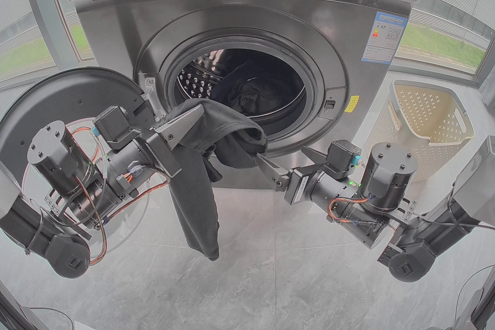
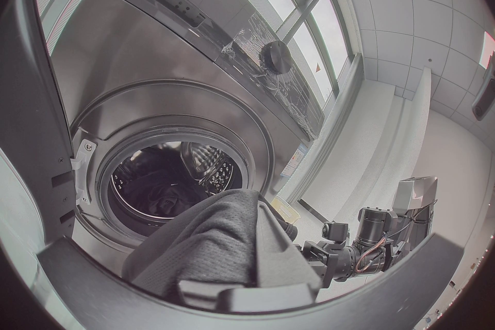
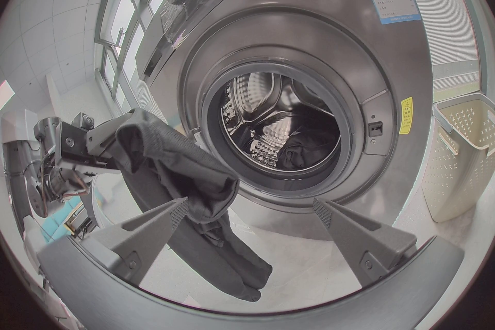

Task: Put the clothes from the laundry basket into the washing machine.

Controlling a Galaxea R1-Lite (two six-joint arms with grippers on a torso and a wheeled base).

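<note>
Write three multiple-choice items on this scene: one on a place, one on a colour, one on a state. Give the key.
1. On which side of the washing machine does the laundry basket stand? A right; B left; C on top.
2. The garment in the left gripper is: A white; B dark grey; C red.
3. The door is: A shut; B missing; C open.

A: it stands on the floor to the robot's right of the machine.
B: dark grey cloth hangs from the gripper.
C: the door is swung aside to the left.
</note>
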